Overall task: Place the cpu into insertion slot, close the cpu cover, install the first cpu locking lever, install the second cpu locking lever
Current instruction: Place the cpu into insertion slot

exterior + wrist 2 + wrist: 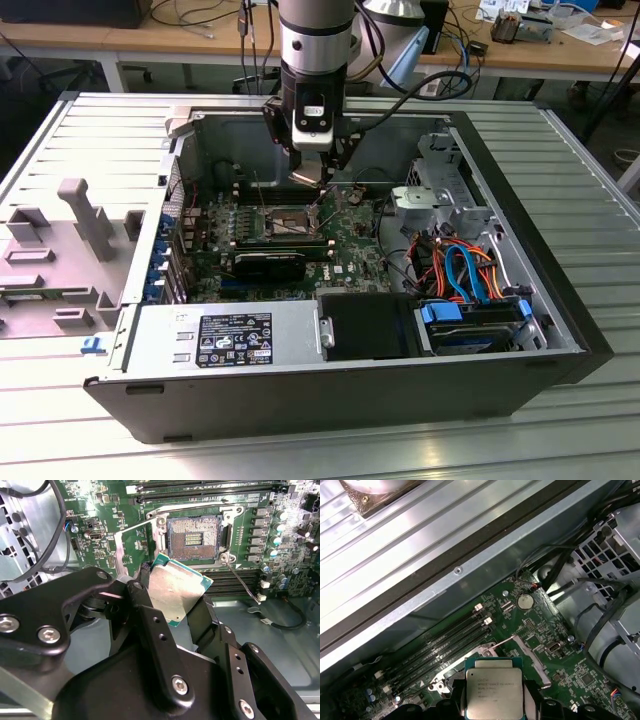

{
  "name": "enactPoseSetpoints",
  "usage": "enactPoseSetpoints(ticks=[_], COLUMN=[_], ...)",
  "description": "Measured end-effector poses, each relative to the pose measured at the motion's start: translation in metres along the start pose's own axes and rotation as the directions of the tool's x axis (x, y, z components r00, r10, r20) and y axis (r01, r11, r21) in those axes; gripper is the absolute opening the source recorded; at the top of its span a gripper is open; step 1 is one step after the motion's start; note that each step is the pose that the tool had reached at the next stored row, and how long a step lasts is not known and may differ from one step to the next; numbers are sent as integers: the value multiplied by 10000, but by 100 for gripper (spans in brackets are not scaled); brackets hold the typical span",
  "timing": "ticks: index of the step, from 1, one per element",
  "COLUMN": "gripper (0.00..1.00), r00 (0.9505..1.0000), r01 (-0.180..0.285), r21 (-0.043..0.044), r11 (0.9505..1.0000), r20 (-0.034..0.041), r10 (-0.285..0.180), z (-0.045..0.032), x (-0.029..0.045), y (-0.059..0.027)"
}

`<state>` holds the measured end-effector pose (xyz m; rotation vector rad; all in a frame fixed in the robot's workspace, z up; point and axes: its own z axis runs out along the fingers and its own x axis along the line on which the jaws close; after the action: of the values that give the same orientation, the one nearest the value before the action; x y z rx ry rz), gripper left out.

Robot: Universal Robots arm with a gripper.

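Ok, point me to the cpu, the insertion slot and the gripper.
cpu (179,587), second wrist view, on its silver metal top.
insertion slot (194,538), second wrist view, on the pin field in its recess.
gripper (172,596), second wrist view, midway between its fingertips.

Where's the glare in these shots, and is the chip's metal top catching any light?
Second wrist view: the small square silver-topped cpu, held in the black gripper, shows a bright sheen across its top. First wrist view: it looks evenly lit. Exterior view: glare whitens part of the ribbed silver table.
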<state>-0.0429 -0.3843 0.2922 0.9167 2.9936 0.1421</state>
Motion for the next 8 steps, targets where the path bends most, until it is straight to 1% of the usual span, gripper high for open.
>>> enactPoseSetpoints(ticks=[8], gripper=[55], r00=[9999], r01=[-143], r21=[-3], r11=[9999], r20=[13], r10=[143], z=[1], x=[0], y=[0])
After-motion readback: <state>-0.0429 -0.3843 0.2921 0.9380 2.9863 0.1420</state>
